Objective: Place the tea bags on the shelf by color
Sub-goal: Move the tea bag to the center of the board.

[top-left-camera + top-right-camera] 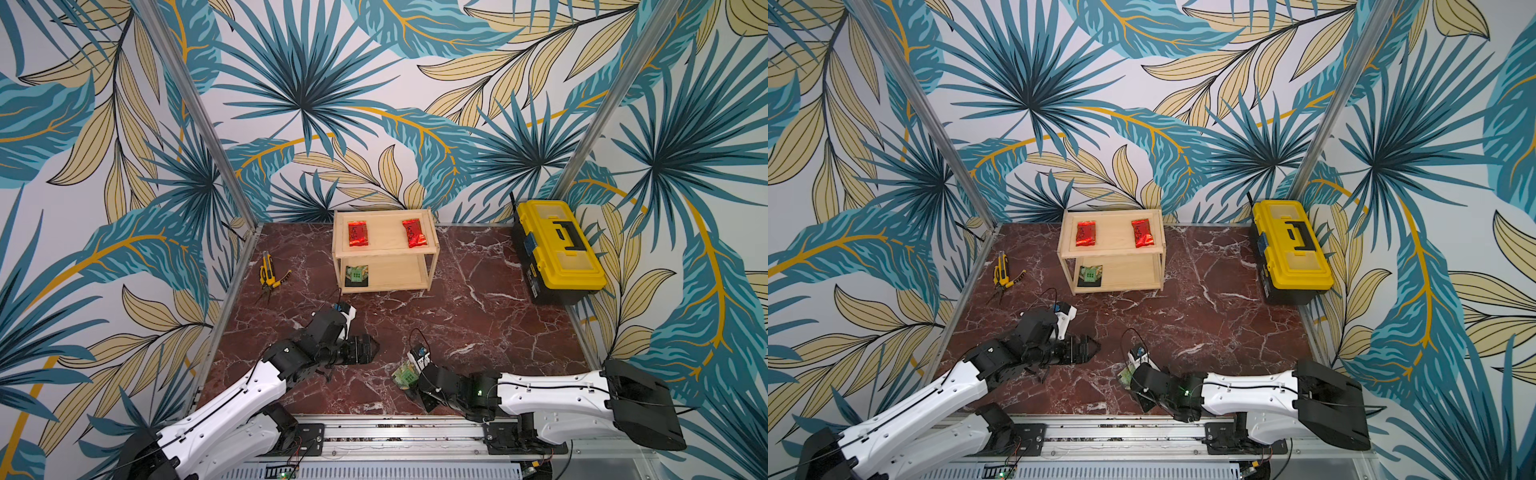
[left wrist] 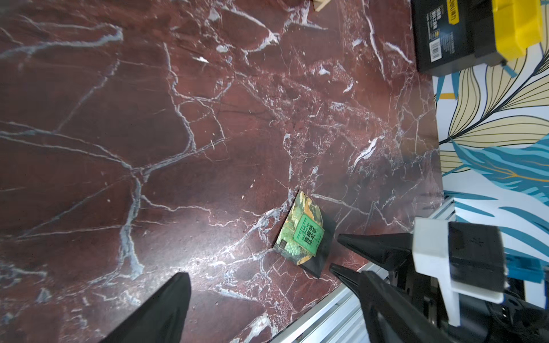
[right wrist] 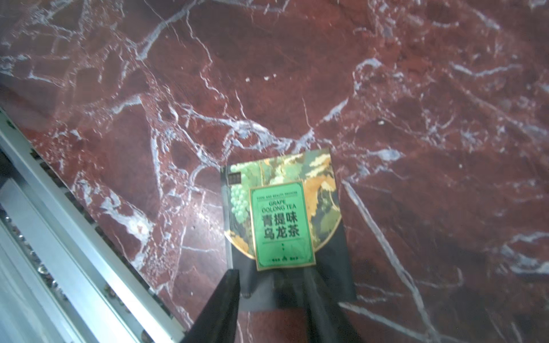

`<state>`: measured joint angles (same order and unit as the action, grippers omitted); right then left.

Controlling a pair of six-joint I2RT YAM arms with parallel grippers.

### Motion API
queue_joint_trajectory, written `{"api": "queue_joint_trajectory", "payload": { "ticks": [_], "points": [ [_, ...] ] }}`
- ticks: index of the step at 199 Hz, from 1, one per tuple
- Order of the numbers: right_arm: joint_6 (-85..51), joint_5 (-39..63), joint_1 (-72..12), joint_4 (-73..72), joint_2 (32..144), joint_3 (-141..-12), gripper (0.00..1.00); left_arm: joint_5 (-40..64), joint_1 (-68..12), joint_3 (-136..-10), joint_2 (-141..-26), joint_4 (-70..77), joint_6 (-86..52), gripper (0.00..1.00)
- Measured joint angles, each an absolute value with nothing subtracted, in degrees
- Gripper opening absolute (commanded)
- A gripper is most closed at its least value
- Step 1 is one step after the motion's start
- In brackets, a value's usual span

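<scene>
Two red tea bags (image 1: 358, 233) (image 1: 414, 233) lie on the top tier of the pale wooden shelf (image 1: 386, 251). One green tea bag (image 1: 356, 275) sits at the left of its lower tier. Another green tea bag (image 3: 282, 219) lies on the marble near the front edge. My right gripper (image 3: 273, 276) is low over that bag's dark end, its fingers apart with the dark end between them. To the left of it, my left gripper (image 1: 372, 348) hovers wide open and empty, pointing toward the same bag (image 2: 301, 234).
A yellow-and-black toolbox (image 1: 559, 249) stands at the back right against the wall. A yellow utility knife and pliers (image 1: 268, 274) lie at the back left. An aluminium rail (image 1: 395, 432) runs along the front edge, close to the bag on the table.
</scene>
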<state>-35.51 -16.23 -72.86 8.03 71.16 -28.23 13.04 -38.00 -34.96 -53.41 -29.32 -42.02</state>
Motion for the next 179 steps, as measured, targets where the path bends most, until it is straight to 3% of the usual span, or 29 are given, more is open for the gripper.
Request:
{"api": "queue_joint_trajectory", "payload": {
  "ticks": [73, 179],
  "points": [
    [-41.8, -17.3, -76.0, 7.1, 70.6, -23.2, 0.31, 13.1, -38.1, -34.5, -56.3, -26.3, -41.9, 0.95],
    [-37.2, -19.3, -72.1, -4.9, 83.3, -28.6, 0.29, 9.0, -37.8, -34.4, -51.7, -26.8, -41.3, 0.97]
  ]
}}
